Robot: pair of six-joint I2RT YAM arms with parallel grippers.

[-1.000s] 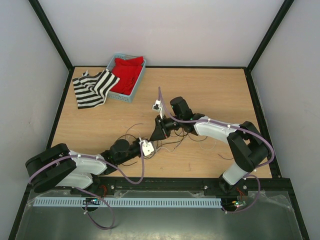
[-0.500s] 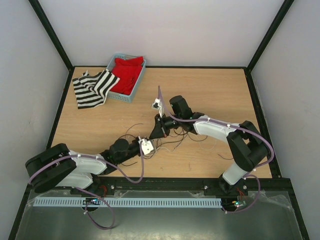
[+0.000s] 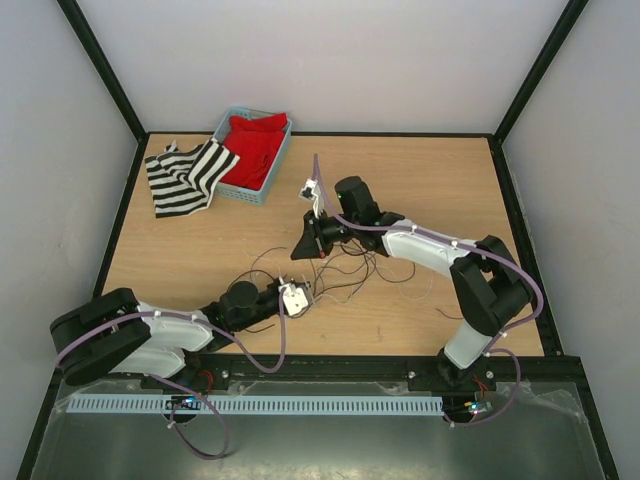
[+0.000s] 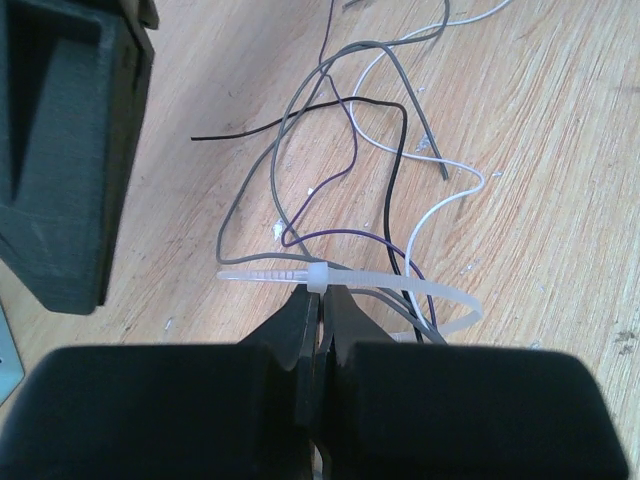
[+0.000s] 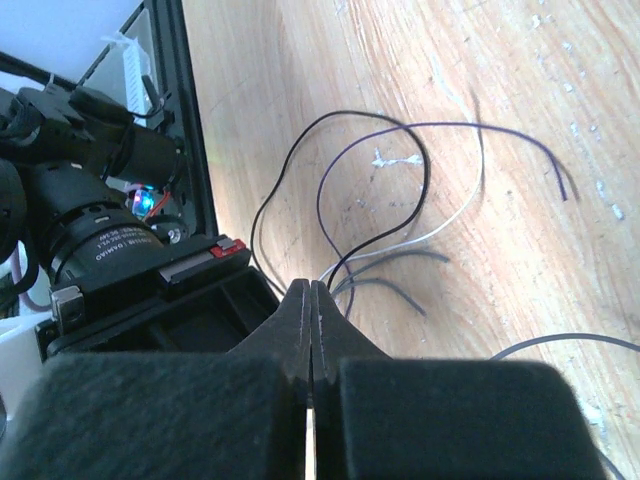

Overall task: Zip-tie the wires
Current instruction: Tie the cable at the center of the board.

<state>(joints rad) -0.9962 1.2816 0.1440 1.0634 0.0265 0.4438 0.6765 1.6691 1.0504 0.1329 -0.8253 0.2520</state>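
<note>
Jaws of the right gripper (image 5: 311,300) have just closed completely, at twelve o'clock from the left gripper (image 4: 322,300). That one is clamping the zip tie (image 4: 440,292), looped about the wires (image 4: 395,150) on the tabletop (image 3: 420,190); cinching looks next.

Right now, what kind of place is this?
Likely a robot lab work cell: a wooden table boxed in by plain white walls, two arms bolted at its edge, loose wires on it.
</note>
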